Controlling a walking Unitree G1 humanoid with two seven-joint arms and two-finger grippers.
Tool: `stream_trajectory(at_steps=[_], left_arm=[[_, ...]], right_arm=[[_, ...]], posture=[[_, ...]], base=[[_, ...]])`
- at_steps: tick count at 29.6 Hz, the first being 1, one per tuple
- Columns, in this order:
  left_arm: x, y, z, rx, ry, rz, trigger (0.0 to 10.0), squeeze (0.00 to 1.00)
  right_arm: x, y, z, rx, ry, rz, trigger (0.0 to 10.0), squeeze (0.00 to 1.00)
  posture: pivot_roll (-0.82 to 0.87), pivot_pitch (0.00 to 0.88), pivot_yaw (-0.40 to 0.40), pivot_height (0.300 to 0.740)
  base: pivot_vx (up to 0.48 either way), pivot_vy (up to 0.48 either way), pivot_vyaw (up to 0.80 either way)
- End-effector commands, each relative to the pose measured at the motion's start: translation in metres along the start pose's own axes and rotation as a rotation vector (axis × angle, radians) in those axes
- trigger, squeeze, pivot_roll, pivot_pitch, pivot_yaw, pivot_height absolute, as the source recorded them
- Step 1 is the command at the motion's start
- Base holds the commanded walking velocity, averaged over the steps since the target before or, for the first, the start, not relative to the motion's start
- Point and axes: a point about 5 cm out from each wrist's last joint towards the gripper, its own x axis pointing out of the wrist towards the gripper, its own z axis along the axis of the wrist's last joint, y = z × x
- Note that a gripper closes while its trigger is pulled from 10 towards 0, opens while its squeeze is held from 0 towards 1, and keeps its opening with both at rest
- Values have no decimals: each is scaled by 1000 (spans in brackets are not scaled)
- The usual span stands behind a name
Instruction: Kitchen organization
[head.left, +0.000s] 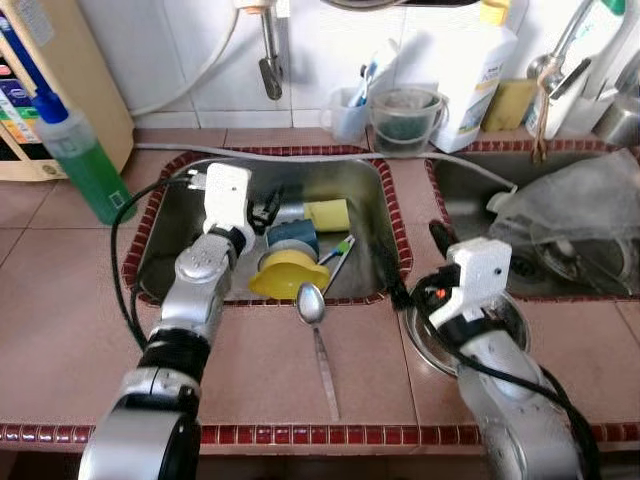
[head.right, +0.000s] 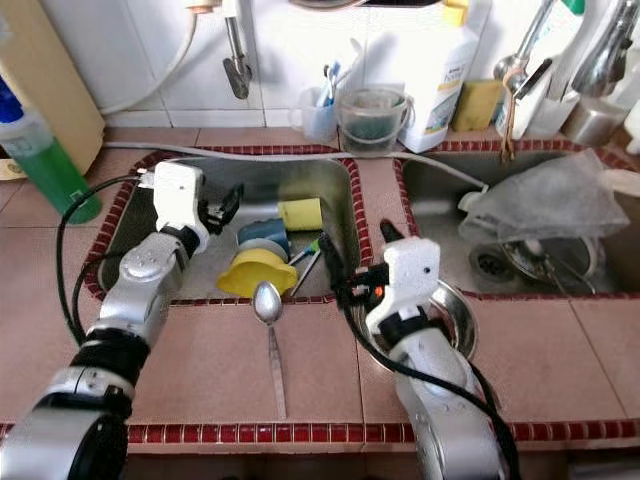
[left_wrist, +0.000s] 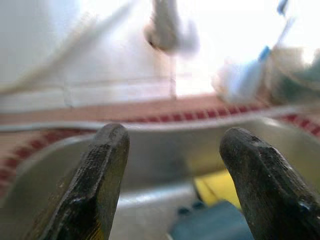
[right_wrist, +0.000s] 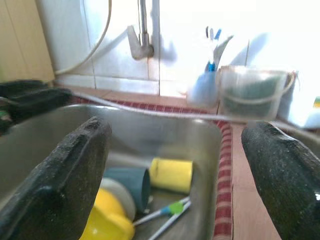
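The left sink (head.left: 168, 232) holds a yellow cup (head.left: 328, 215) lying on its side, a teal cup (head.left: 293, 238), a yellow bowl (head.left: 285, 275) and thin green-tipped utensils (head.left: 340, 250). A metal spoon (head.left: 318, 340) lies on the tiled counter, its bowl at the sink's front rim. My left gripper (head.left: 265, 210) hangs open over the left part of the sink, close to the teal cup, holding nothing. My right gripper (head.left: 420, 265) is open above the tiled divider between the two sinks, with a steel bowl (head.left: 425, 335) on the counter under its wrist. In the right wrist view the open fingers (right_wrist: 75, 165) frame the cups.
A green soap bottle (head.left: 85, 160) stands at the back left. Behind the sinks are a faucet (head.left: 270, 60), a clear tub (head.left: 405, 120), a cup of brushes (head.left: 350, 110) and a white bottle (head.left: 475, 80). A crumpled plastic bag (head.left: 580, 210) lies in the right sink.
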Motion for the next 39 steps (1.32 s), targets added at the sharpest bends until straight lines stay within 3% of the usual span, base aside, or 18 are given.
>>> stream_trajectory(at_steps=[1, 3, 9, 16, 27, 39], left_arm=[[-5, 4, 7, -3, -49, 34, 10000, 0], [-19, 5, 4, 9, -72, 41, 10000, 0], [-42, 10, -9, -12, -59, 76, 10000, 0], [-55, 3, -3, -29, -123, 99, 10000, 0], [-70, 3, -4, 3, -130, 54, 10000, 0], [-69, -6, 3, -44, -143, 3, 10000, 0]], right_arm=[[5, -5, 0, -30, -22, -33, 10000, 0], [14, -9, -2, -57, -44, -73, 10000, 0], [23, -13, -11, -77, -38, -107, 10000, 0], [27, -20, -19, -124, -73, -192, 10000, 0], [15, -25, -28, -164, -104, -204, 10000, 0], [15, -22, -28, -152, -118, -216, 10000, 0]], posture=[[-66, 11, -10, 740], [-51, 0, -18, 740], [-19, 0, -34, 740], [-4, 0, -37, 740], [-19, 0, -21, 740], [-26, 0, -16, 740]], base=[[0, 0, 0], [0, 0, 0], [0, 0, 0], [0, 0, 0], [0, 0, 0], [0, -37, 0]])
